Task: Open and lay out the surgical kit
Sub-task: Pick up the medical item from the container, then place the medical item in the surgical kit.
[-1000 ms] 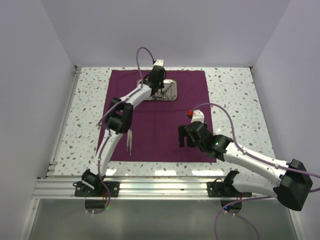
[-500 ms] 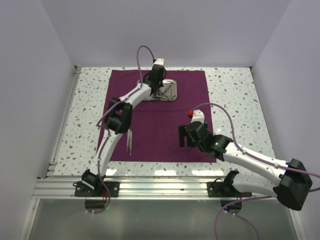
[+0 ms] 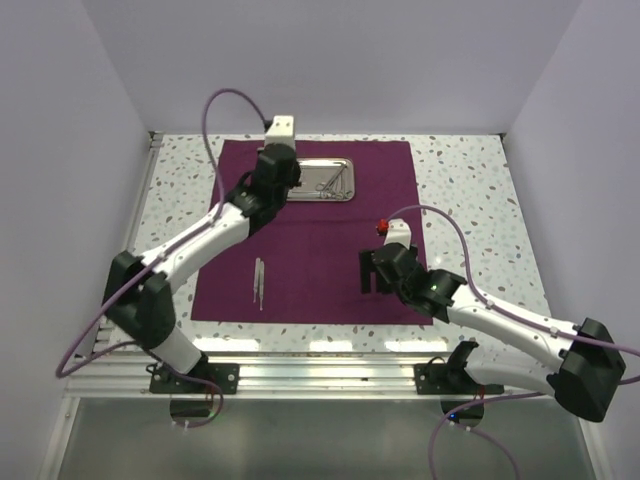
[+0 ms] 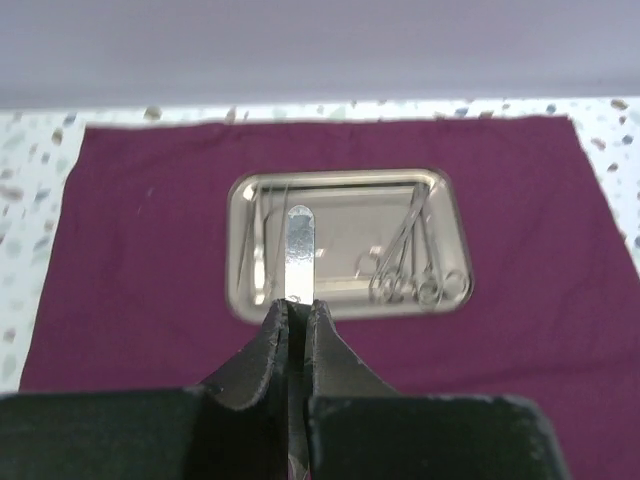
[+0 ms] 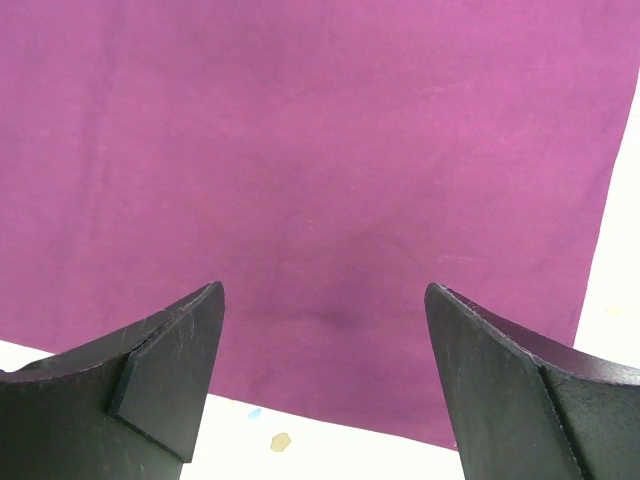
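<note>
The maroon cloth (image 3: 330, 250) lies spread flat on the speckled table. The steel tray (image 3: 335, 193) sits on its far part and holds scissors-like instruments (image 4: 412, 268) and thin probes. My left gripper (image 3: 277, 188) is raised at the tray's left end. In the left wrist view it (image 4: 297, 305) is shut on a flat silver instrument (image 4: 298, 245) that sticks forward over the tray (image 4: 345, 305). Silver tweezers (image 3: 259, 283) lie on the cloth's near left. My right gripper (image 3: 372, 272) is open and empty, low over the cloth's near edge (image 5: 320, 150).
Speckled white table (image 3: 470, 190) surrounds the cloth and shows below its edge in the right wrist view (image 5: 300, 450). An aluminium rail (image 3: 330, 375) runs along the near edge. Walls close in the far and side edges.
My left arm has swung left and back from above the tray, with the flat silver instrument held in its jaws. The right arm has barely moved.
</note>
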You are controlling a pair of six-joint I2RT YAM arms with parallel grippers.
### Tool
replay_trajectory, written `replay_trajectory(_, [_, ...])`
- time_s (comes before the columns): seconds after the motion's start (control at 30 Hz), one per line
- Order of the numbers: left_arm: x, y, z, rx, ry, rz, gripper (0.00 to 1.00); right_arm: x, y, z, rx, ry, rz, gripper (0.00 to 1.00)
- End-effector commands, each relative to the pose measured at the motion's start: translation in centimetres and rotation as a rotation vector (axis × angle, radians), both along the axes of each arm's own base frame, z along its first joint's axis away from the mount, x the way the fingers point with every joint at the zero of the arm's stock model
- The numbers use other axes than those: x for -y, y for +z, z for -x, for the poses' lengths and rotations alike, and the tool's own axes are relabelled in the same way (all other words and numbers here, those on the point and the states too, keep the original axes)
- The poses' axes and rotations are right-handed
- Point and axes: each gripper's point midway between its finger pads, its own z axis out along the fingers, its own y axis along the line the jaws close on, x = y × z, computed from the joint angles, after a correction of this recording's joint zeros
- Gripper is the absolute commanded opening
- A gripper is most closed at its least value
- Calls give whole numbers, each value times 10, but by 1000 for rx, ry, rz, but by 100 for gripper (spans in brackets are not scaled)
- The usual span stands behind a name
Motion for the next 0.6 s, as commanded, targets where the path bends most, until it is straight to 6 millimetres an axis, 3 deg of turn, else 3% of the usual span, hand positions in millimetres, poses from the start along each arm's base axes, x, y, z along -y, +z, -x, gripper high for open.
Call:
replay_trajectory(0.0, [-39,-65,49,-114,95,6,0,-2,27,-8,78,-21,-62,85])
replay_trajectory(0.03, [-50,-98,71,-188,113,-31,0,-2,29,-7,83,-19,-75,85])
replay_trajectory(0.1, [-67,-110,91,-217,164,-46,0,-5,28,-6,81,-10,-88,85])
replay_trajectory(0.13, [-76,-132,107,-270,186,-57,0,-6,26,-6,73,-8,-83,85])
replay_trajectory(0.43, [-98,-197,170,-409,291,-70,0,-2,31,-5,75,-19,-79,84])
replay_trajectory(0.53, [-96,-210,187,-448,267,-40,0,4,36,-7,88,-38,-60,85])
replay_trajectory(0.57, [-96,-210,190,-443,266,-35,5,6,38,-8,94,-47,-47,85])
